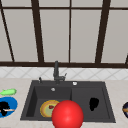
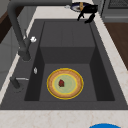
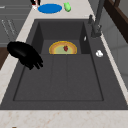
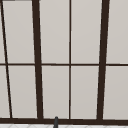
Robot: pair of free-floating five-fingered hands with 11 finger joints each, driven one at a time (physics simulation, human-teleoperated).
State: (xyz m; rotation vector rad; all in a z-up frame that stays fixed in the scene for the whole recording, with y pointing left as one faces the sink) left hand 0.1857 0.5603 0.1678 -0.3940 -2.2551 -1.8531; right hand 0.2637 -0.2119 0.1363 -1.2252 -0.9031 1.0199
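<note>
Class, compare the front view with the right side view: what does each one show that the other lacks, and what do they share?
The front view alone has the big red ball low in the picture, in front of the sink, and the window behind the faucet. The right side view alone has grey cabinet fronts at its left edge. Both share the dark sink, faucet, yellow-rimmed plate, blue plate, green item and right hand.

No readable text, label, brand, number or sign appeared on anything in these views.
</note>
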